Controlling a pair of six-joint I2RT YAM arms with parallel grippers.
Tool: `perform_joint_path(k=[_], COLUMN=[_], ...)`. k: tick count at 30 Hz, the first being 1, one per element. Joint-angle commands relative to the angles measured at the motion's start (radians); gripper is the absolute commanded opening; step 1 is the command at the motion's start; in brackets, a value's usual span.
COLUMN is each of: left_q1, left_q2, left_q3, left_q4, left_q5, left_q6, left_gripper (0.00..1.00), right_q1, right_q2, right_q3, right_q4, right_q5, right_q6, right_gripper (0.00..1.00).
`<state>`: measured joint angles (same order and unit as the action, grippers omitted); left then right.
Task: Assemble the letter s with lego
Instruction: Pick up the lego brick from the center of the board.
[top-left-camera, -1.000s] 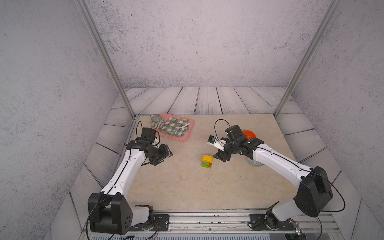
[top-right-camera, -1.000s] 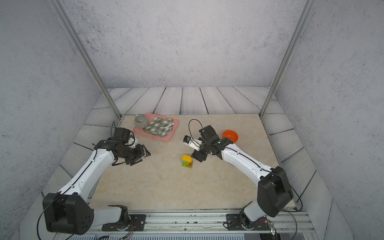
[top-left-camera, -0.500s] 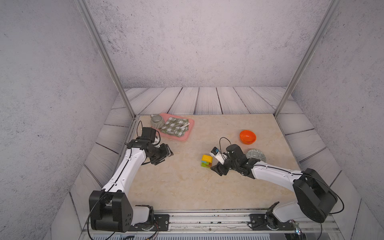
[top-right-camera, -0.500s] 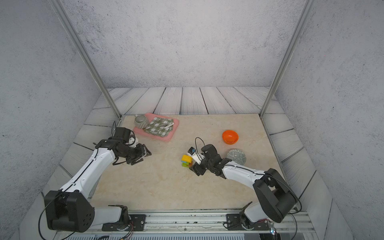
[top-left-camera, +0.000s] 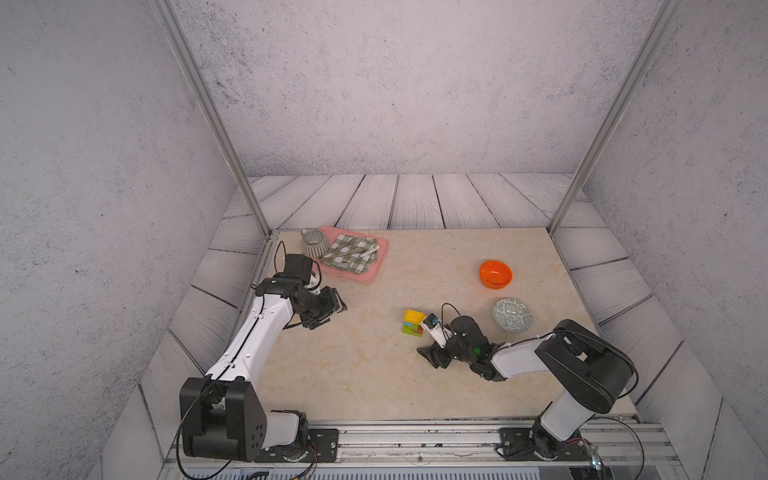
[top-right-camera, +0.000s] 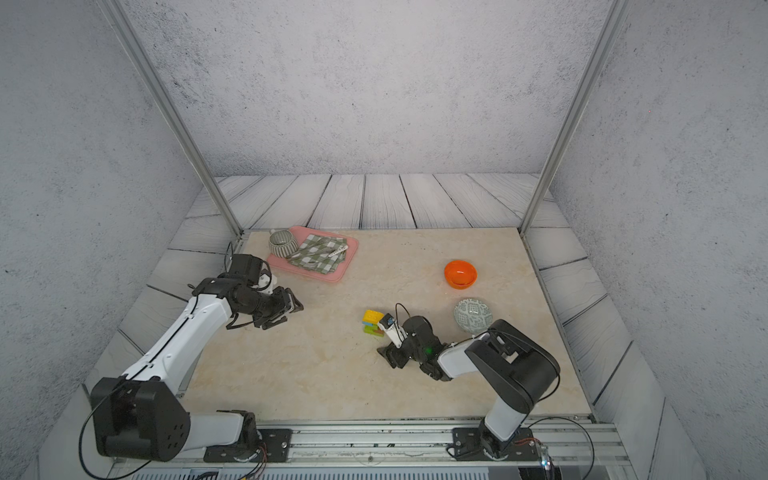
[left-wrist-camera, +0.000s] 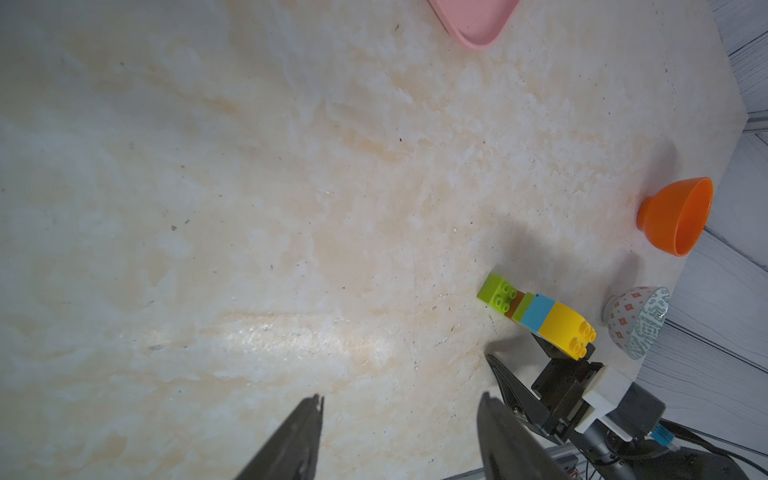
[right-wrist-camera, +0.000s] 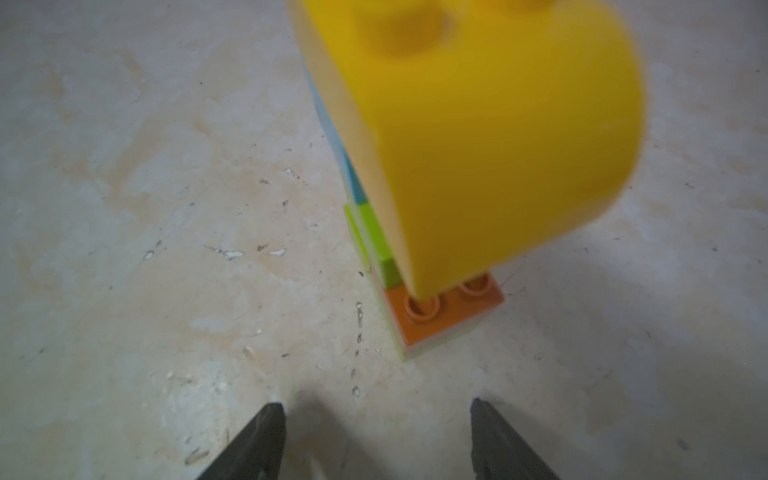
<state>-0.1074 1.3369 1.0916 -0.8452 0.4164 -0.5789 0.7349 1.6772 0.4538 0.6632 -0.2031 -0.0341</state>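
- The stack (top-left-camera: 412, 322) stands upright near the table's (top-left-camera: 357, 374) middle: yellow on top, then blue, green, brown, and a lime base.
- The right gripper (right-wrist-camera: 376, 407) sits low, just beside the stack on its front-right side. Its jaws are spread with nothing between them, and their tips stop short of the stack's base.
- The left gripper (left-wrist-camera: 401, 401) is well apart from the stack, off to its left. Its jaws are also parted and empty.
- An orange bowl (top-left-camera: 495, 274) lies behind and to the right of the stack.
- A patterned bowl (top-left-camera: 512, 315) is to the right of the stack.
- A pink tray (top-left-camera: 376, 270) is behind and to the left of the stack.
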Motion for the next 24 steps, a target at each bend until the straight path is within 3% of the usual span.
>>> perform_joint_path(k=[1, 13, 24], left_q1=[0.008, 0.008, 0.008], left_q2=[0.018, 0.034, 0.039], left_q3=[0.030, 0.061, 0.066], left_q4=[-0.007, -0.027, -0.035], left_q5=[0.011, 0.000, -0.010], left_q6=[0.019, 0.028, 0.028], left_gripper=[0.64, 0.64, 0.64], right_q1=[0.004, -0.030, -0.096], right_q2=[0.042, 0.153, 0.211], right_q3=[-0.009, 0.020, 0.049], right_q4=[0.143, 0.244, 0.276], right_q5=[0.001, -0.042, -0.132], right_q6=[0.001, -0.052, -0.074], right_gripper=[0.74, 0.67, 0.70])
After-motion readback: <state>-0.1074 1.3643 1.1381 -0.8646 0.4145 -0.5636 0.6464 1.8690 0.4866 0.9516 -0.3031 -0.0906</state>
